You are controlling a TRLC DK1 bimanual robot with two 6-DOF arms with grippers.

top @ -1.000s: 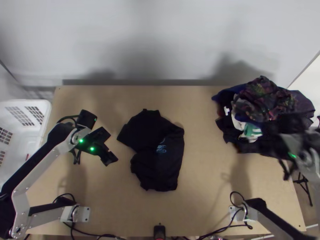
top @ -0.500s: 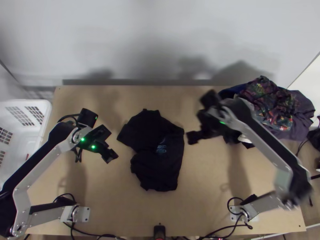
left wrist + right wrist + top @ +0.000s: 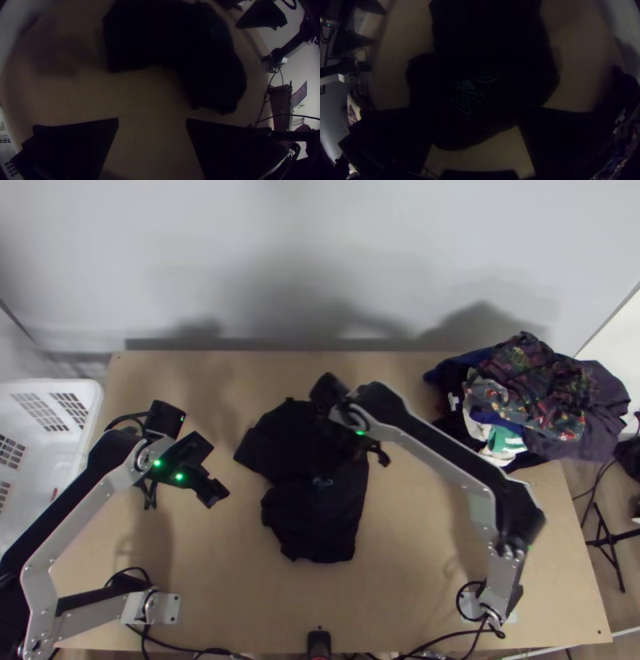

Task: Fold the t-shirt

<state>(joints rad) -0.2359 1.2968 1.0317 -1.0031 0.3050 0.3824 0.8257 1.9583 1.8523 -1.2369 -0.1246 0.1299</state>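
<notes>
Your t-shirt (image 3: 316,524) lies in a bent, uneven shape near the middle of the table (image 3: 424,540), its blue print (image 3: 322,482) facing up. You have the right gripper (image 3: 356,450) above its far part, fingers spread wide and clenching nothing. Your left gripper (image 3: 211,473) hangs to the shirt's left—also released, its fingers well apart. At the far right you've got a heap of clothes (image 3: 560,380); a white basket (image 3: 90,396) stands at the left.
</notes>
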